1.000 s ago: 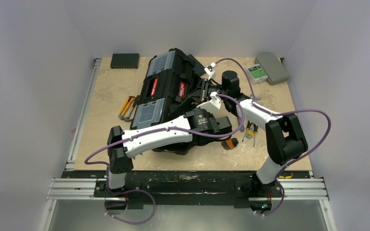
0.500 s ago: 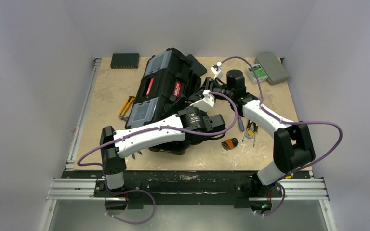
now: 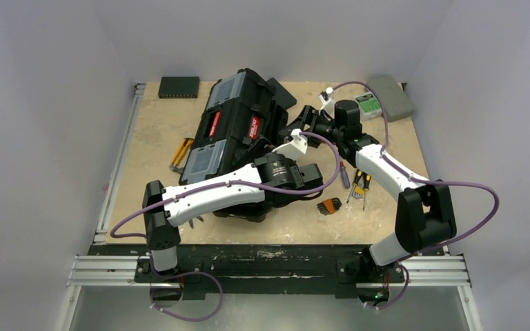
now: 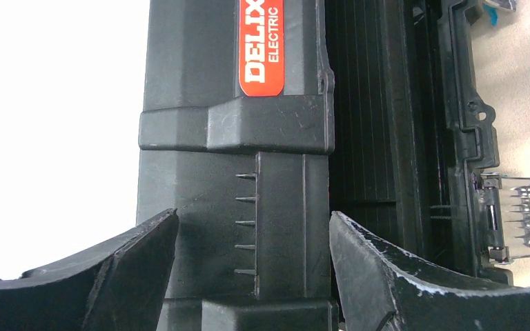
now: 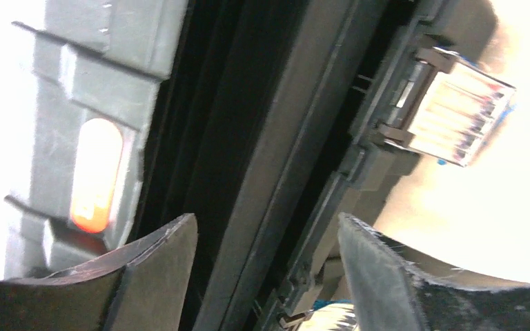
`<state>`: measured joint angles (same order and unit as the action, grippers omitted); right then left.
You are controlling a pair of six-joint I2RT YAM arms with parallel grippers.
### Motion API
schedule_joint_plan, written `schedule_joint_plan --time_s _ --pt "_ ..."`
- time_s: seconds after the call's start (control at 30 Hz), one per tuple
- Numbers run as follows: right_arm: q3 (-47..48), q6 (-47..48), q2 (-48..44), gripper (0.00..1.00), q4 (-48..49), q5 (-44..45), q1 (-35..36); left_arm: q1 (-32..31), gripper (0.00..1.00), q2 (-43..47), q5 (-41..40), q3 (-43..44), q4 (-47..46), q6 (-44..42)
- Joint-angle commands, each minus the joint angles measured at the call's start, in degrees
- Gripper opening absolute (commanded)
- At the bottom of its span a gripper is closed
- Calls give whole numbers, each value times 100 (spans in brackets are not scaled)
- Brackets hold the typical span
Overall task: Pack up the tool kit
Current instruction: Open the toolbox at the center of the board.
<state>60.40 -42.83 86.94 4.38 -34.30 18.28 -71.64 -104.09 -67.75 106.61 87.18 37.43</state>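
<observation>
Step, as I read it: getting the toolbox [image 3: 238, 131] open for loading. None of the loose tools look packed yet.

Left tool [image 4: 254, 215]: jaws wide apart, nothing clamped, nose close to the lid [image 4: 200, 69] face. Red label [image 4: 261, 41] straight ahead of it, dark interior gap just to its right.

Right tool [image 5: 267, 219]: jaws spread, empty, aimed into that gap between lid and base rim. Clear latch [image 5: 455, 117] ahead and to its right.

Lid looks only part raised; can't tell what's propping it.

Next move, my guess: one tool takes the lid fully back, the other goes for the hand tools. Screwdrivers [image 3: 359, 185] and a small orange-and-black tool [image 3: 329, 205] lie on the surface [image 3: 159, 131] behind the right tool, beside its forearm. Yellow-handled tool [image 3: 181, 153] is on the box's far side from both tools.

In the way: left arm [image 3: 214, 193] lies across the box's near side.

Beyond the box: grey case [image 3: 393, 96] and thin black device [image 3: 179, 86], not kit.
</observation>
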Motion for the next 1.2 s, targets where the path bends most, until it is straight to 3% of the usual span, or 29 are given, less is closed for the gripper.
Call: schedule_joint_plan --time_s 0.0,0.1,0.13,0.37,0.7,1.17 --pt "-38 111 -106 79 -346 720 -55 88 77 376 -441 29 541 -233" --pt "-55 181 -45 98 -428 899 -56 88 76 381 -433 27 508 -268" --pt "-56 197 -31 99 -491 1005 -53 88 76 381 -428 29 497 -276" --pt "-293 184 -80 99 -550 1460 34 93 76 373 -367 28 381 -370" --pt "-425 222 187 98 -289 1398 369 88 75 341 -310 44 289 -442" --pt "-86 184 1121 89 -613 1821 712 119 74 358 -281 57 107 -602"
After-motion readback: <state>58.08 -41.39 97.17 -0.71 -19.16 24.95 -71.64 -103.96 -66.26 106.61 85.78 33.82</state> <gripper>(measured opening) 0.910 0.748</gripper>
